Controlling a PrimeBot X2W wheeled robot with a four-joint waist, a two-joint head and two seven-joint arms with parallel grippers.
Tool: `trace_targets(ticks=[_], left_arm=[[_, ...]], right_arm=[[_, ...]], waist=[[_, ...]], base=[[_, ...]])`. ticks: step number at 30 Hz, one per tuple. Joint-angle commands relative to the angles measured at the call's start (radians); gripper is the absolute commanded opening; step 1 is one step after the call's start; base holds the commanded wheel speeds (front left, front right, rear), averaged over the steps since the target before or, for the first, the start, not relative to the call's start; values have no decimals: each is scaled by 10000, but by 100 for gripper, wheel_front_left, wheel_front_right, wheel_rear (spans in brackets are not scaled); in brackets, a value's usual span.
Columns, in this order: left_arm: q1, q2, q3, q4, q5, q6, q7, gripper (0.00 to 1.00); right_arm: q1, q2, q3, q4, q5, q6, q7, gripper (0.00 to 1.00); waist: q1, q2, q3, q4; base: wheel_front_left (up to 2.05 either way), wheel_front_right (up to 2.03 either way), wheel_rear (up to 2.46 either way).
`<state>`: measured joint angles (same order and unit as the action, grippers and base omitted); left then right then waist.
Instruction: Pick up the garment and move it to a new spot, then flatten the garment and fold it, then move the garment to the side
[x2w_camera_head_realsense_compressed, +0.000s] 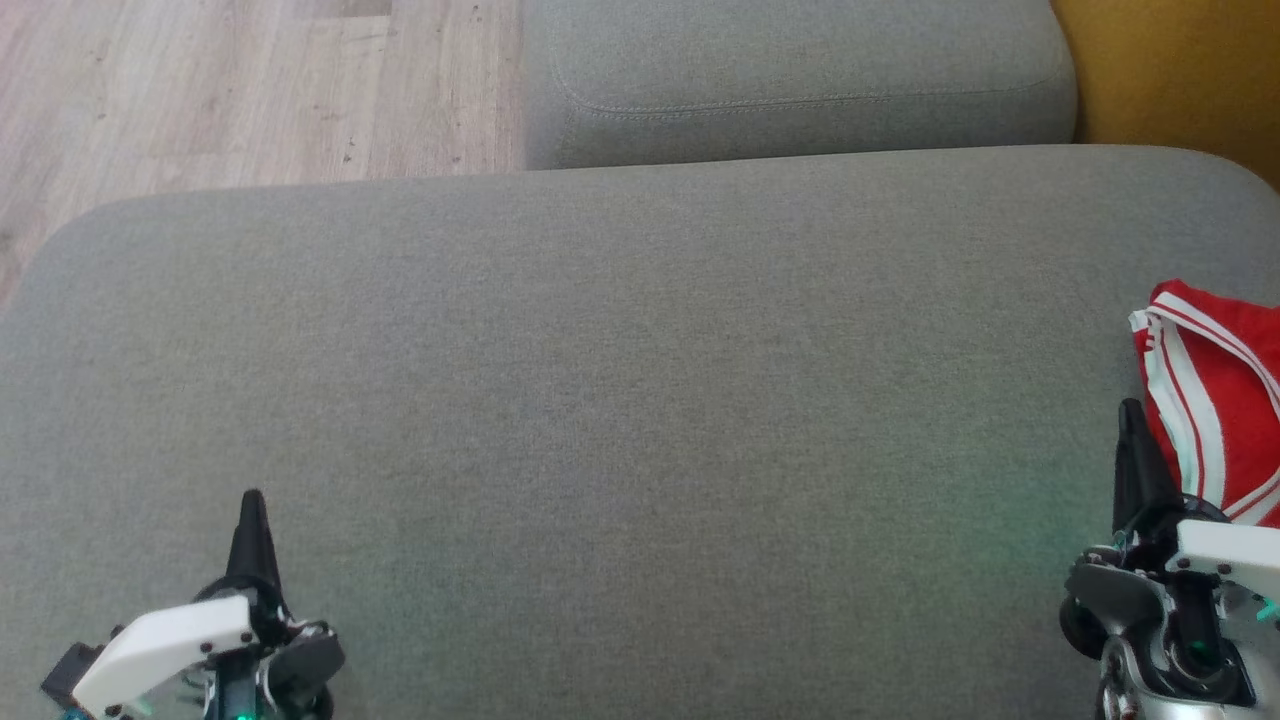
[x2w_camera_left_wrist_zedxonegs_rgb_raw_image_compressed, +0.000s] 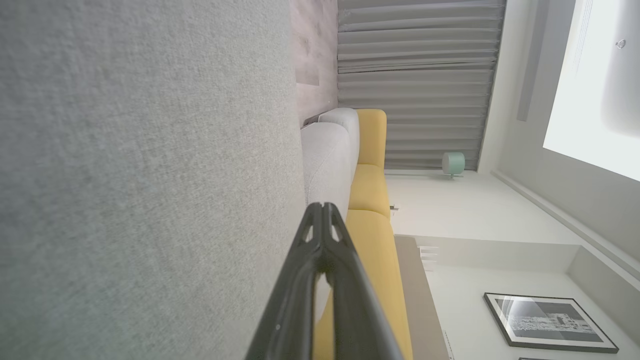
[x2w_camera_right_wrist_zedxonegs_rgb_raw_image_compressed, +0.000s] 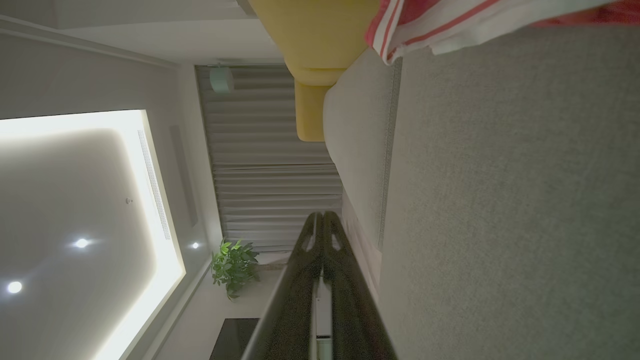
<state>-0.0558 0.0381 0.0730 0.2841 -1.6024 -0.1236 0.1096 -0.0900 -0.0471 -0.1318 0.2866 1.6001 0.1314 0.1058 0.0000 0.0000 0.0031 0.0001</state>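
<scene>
Red garment (x2w_camera_head_realsense_compressed: 1215, 390) with white stripes, bunched at the right edge of the grey seat cushion (x2w_camera_head_realsense_compressed: 640, 400), right gripper (x2w_camera_head_realsense_compressed: 1132, 420) just beside it, fingers pressed together and empty, left gripper (x2w_camera_head_realsense_compressed: 252, 505) well apart over bare cushion, likewise closed on nothing, wood floor (x2w_camera_head_realsense_compressed: 250, 90) beyond.

The garment (x2w_camera_head_realsense_compressed: 1215, 400) is running off the picture's edge just to the right of the right gripper's (x2w_camera_head_realsense_compressed: 1129, 408) fingers (x2w_camera_head_realsense_compressed: 1138, 470), so its full outline is lying out of sight. In the right wrist view the garment (x2w_camera_right_wrist_zedxonegs_rgb_raw_image_compressed: 450, 20) is being cut by the top edge, well beyond the fingertips. The right gripper's body is being clipped at the corner below its fingers. The left gripper (x2w_camera_head_realsense_compressed: 252, 497) is losing its base under the bottom edge. Beside the left fingers (x2w_camera_left_wrist_zedxonegs_rgb_raw_image_compressed: 300, 280), a framed picture (x2w_camera_left_wrist_zedxonegs_rgb_raw_image_compressed: 547, 322) is showing a print too small to make out.
</scene>
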Motion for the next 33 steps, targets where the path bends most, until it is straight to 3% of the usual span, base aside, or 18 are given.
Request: trace_targets(ticks=[1, 33], left_arm=[[-523, 122, 410, -386, -62, -71, 37, 0], [-523, 122, 409, -387, -62, -71, 37, 0]], right_arm=[[-178, -51, 197, -419, 99, -7, 61, 0], [-179, -43, 185, -418, 89, -7, 70, 0]], waist=[[0, 0, 0, -1], [0, 0, 0, -1]], base=[[0, 0, 0], [0, 0, 0]])
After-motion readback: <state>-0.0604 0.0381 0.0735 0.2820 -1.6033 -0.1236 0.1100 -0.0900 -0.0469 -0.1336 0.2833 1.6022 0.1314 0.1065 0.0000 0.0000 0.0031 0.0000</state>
